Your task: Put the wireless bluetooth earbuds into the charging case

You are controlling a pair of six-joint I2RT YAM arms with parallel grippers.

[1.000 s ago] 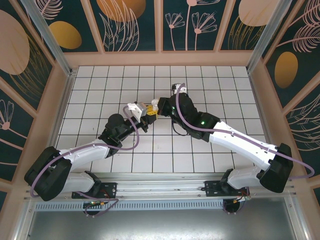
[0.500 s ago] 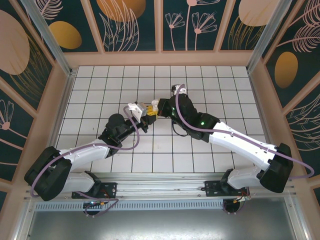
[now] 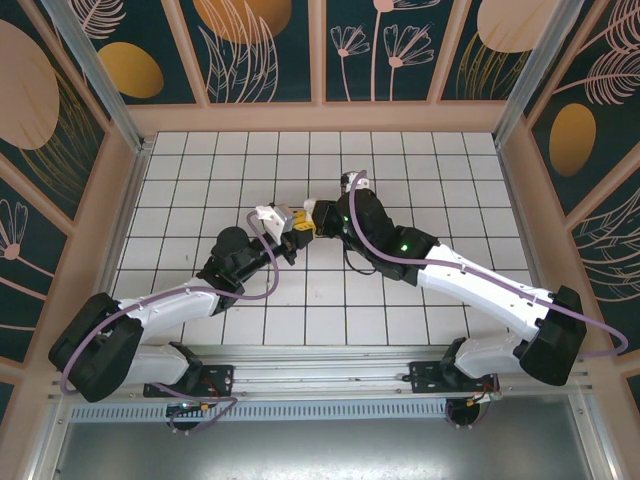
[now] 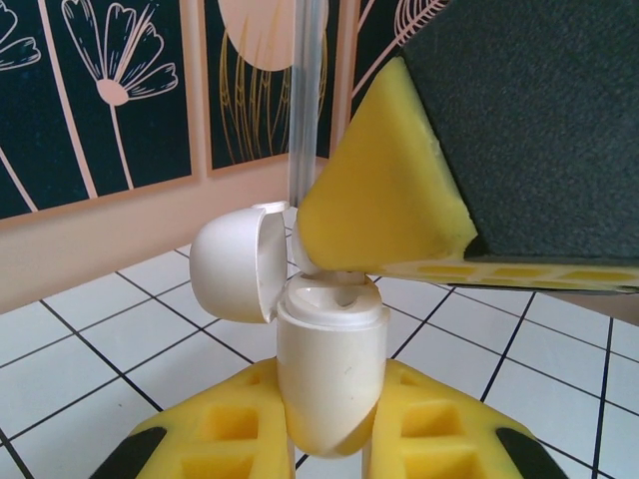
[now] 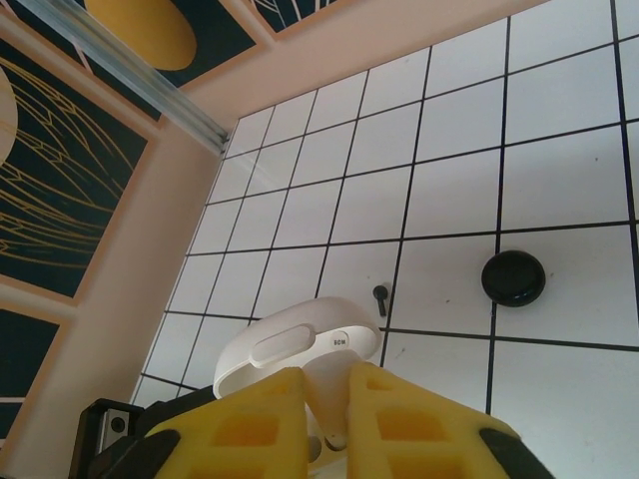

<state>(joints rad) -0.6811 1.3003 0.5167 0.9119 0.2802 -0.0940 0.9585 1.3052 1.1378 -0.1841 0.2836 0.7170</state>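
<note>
Two arms (image 3: 200, 290) angled inward, left claw (image 4: 329, 424) clamping white case (image 4: 329, 349), right claw (image 5: 324, 399) above, grip unclear.

You have before you a bench (image 3: 200, 170) covered in white square tiles with dark lines between them. Around it stand walls of dark blue-green panels (image 3: 260, 45), painted with pale flowers, leaves and orange ovals, each panel set in a light wooden frame (image 3: 320, 115). A metal post (image 3: 95, 75) rises at the far left corner and another post (image 3: 540, 65) at the far right. Along the near edge runs a metal rail (image 3: 320, 365), and below it lies a grey sheet (image 3: 320, 450).
</note>
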